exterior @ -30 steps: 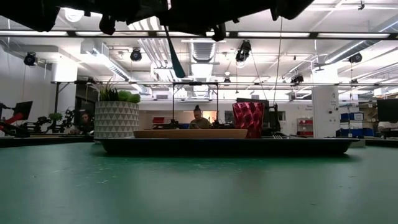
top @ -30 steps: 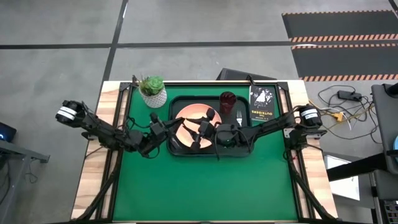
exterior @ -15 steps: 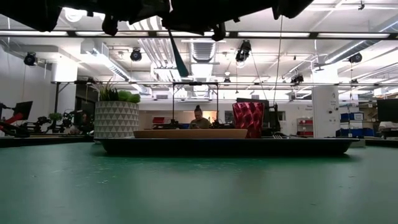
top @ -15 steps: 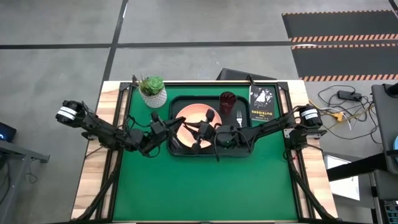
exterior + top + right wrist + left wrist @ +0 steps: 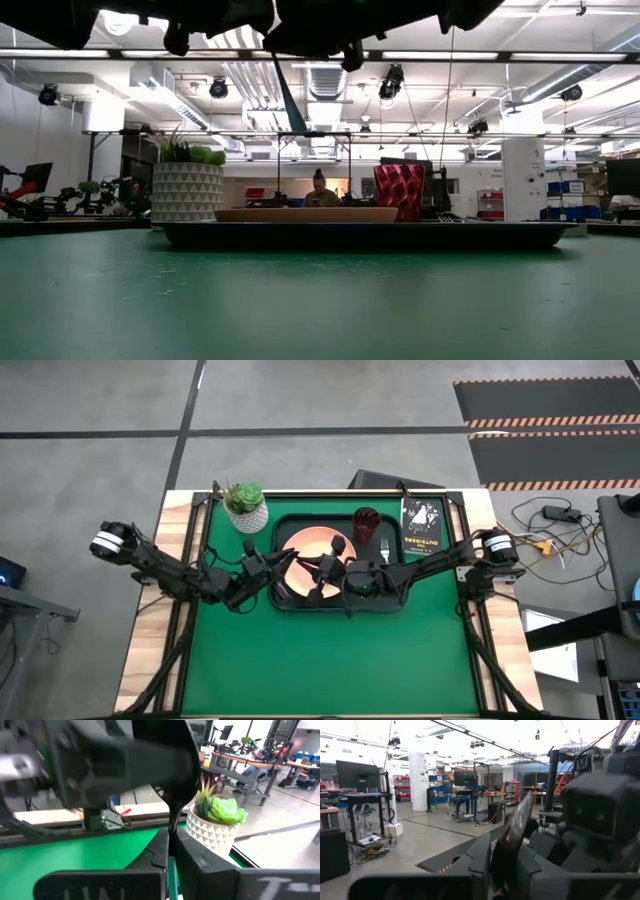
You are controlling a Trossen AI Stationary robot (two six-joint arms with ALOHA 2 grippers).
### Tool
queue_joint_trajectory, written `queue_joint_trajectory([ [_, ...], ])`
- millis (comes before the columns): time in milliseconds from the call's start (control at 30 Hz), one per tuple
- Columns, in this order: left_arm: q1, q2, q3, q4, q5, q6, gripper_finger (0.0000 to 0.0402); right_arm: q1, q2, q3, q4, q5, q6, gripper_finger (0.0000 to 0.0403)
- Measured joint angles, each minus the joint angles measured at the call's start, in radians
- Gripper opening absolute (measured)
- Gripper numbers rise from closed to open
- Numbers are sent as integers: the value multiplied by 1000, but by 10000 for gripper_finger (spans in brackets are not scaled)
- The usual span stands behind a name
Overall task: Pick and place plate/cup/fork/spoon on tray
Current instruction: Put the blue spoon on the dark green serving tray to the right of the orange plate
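My left claw [image 5: 300, 565] and right claw [image 5: 322, 568] both hover over the plate [image 5: 312, 548], meeting above its left side. Spoon [image 5: 512, 832] is pinched in both: left fingers [image 5: 481, 857] closed on the bowl end, right fingers [image 5: 159, 849] closed on the neck. It hangs in the air, tilted, light blue handle [image 5: 290, 100] visible under the arms.

Plate sits at 9 o'clock in the tray [image 5: 392, 603], cup [image 5: 366, 521] at 1 o'clock of the plate, fork [image 5: 384, 546] at 3 o'clock, all inside the tray. Plant pot [image 5: 246, 507] stands on the table [image 5: 320, 660] at 10 o'clock of the tray, booklet [image 5: 421, 527] beside the tray at 3 o'clock.
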Motion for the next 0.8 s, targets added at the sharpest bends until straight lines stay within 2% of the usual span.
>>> queue_joint_trajectory([
  [367,0,-4,-22,1,-4,10,93,-23,-5,-2,-83,-2,75,9],
  [567,-4,-53,-58,-8,-10,60,118,-79,-97,-2,-392,-12,288,9],
  [633,-6,-73,-70,-19,-11,97,120,-112,-141,-2,-537,-79,405,9],
  [733,-6,-97,-83,-25,-11,138,121,-178,-202,-3,-758,-257,579,9],
  [800,-6,-105,-93,-25,-11,160,121,-212,-238,-24,-842,-360,674,9],
])
